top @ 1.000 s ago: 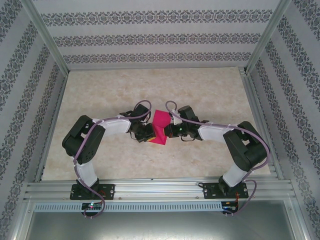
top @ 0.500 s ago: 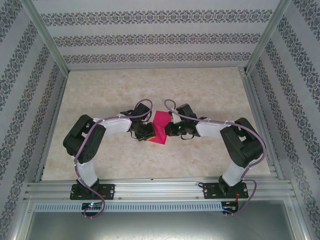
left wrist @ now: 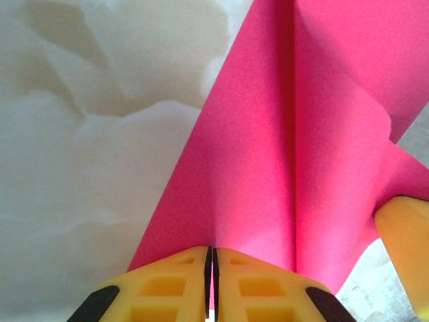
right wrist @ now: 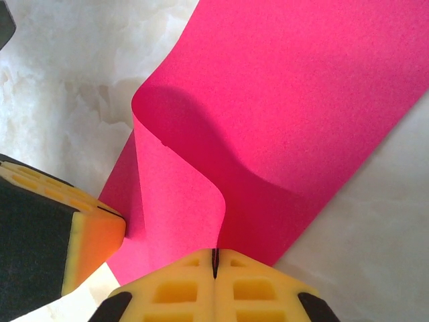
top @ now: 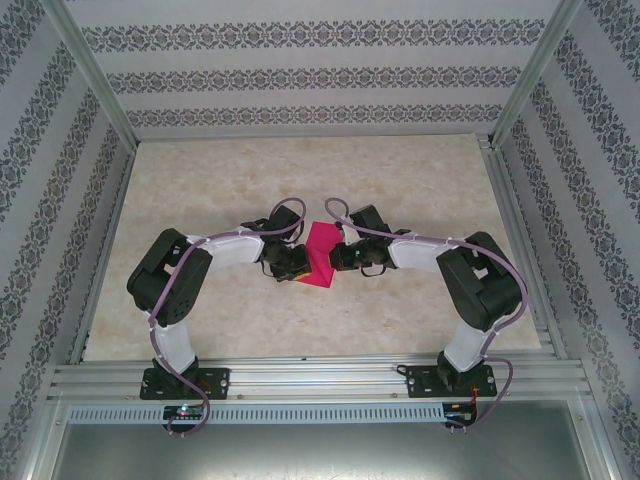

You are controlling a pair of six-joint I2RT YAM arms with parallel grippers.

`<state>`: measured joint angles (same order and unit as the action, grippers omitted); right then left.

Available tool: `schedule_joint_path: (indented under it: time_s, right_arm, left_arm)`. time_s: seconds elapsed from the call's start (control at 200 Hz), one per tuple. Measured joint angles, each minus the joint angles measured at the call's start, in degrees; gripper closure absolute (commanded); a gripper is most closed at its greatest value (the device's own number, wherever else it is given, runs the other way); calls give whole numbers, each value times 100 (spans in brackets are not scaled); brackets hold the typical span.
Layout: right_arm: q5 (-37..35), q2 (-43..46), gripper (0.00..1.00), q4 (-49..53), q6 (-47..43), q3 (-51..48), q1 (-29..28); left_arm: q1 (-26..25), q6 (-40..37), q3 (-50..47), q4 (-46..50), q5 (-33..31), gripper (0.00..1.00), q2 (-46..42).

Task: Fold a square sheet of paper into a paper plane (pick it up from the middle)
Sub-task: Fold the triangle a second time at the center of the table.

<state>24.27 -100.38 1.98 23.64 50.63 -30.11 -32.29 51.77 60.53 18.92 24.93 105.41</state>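
Left wrist view has the left pincer (left wrist: 212, 258) clamped shut on the square sheet of paper (left wrist: 268, 154), and the right pincer (right wrist: 214, 258) pinches it too. The sheet curls between them at the middle of the bench (left wrist: 80, 168). Best bet: square up the edges before pressing any crease.

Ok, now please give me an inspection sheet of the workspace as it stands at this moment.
surface: pale marbled table.
job's things: pink square sheet of paper at the centre between the arms, curled into a soft fold, not yet a plane.
clutter: nothing seen.
jaws: left jaws shut on the paper from its left side; right jaws shut on it from the right side.
cables: purple cables run along both arms and loop near the wrists.
surroundings: patterned walls; aluminium frame rail at the near edge.
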Motion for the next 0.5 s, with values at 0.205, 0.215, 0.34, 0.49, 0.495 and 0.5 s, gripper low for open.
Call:
schedule_joint_path:
  time_s: [0.205,0.215,0.34,0.49,0.495,0.5]
  right_arm:
    - [-4,-118,94,24,-28,42,0]
    - [-4,-125,94,26,-31,44,0]
    - [-28,-179,94,50,-92,66,0]
    - [-68,-223,94,66,-111,90,0]
    - [-68,-227,94,66,-111,92,0]
    - [-68,-229,94,66,-111,92,0]
  left_arm:
    - [0,-42,2,2,0,86,2]
    - [0,-42,4,2,0,86,4]
    - [0,-48,7,4,2,86,4]
    - [0,-61,17,22,0,86,11]
    - [0,-61,17,22,0,86,11]
    - [0,-61,17,22,2,86,11]
